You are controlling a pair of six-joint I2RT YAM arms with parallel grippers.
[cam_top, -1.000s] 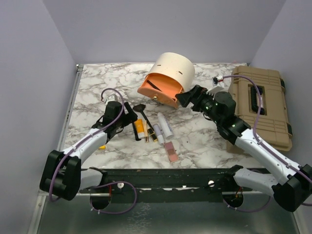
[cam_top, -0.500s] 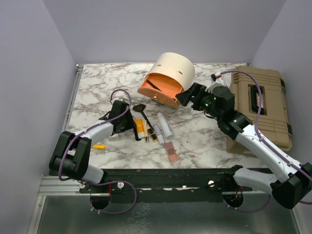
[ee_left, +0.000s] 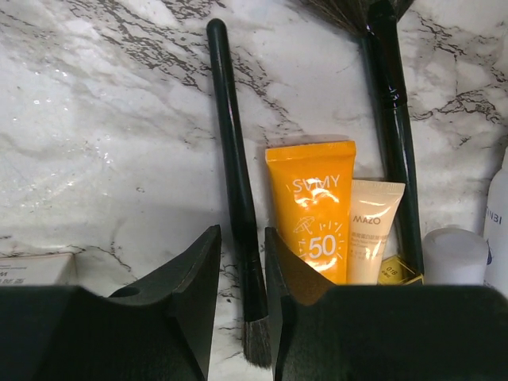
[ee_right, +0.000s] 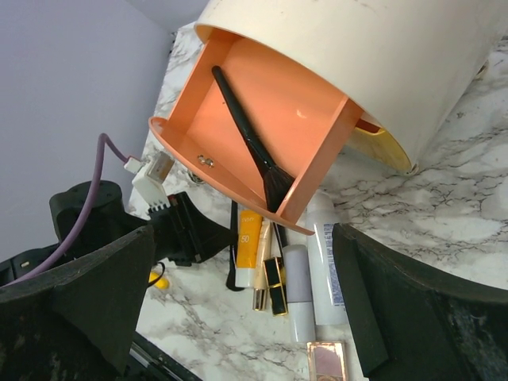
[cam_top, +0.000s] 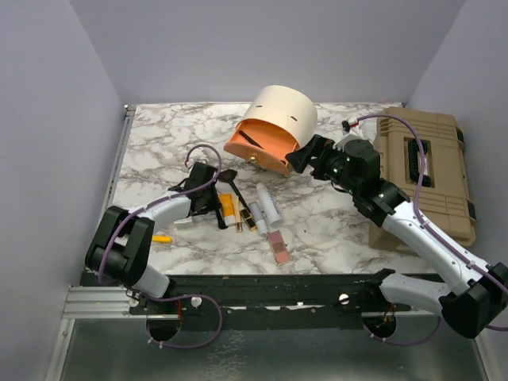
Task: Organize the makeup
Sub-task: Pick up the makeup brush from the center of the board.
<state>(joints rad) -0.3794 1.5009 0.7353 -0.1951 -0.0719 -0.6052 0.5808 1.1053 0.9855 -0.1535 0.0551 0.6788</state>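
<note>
**A:** What is biggest on the marble table [cam_top: 159,135]?

**B:** The tan toolbox [cam_top: 432,171], at the right edge. Next is the cream cylindrical case [cam_top: 286,111] by the far edge. It stands upright, and its orange tray [ee_right: 262,119] faces the near edge with a black brush [ee_right: 242,127] lying in it.

**A:** And the arms?

**B:** The right gripper [ee_right: 242,270] hangs just in front of that tray, jaws spread wide with nothing between them. The left gripper [ee_left: 242,238] is low over the table, left of the middle. Its jaws are narrow, with a thin black brush [ee_left: 230,143] lying between them. I can't tell whether they actually pinch it.

**A:** Where is the makeup [cam_top: 254,214]?

**B:** It lies in a row between the case and the near edge. An orange tube [ee_left: 313,214] is just right of the thin brush, touching a cream tube [ee_left: 373,230], with a larger brush [ee_left: 393,119] beside that. Then come the lipsticks [cam_top: 249,218], the white tubes [cam_top: 270,205], and the pink palette [cam_top: 278,248] nearest the near edge. A white compact [cam_top: 184,223] sits left of the left gripper.
</note>
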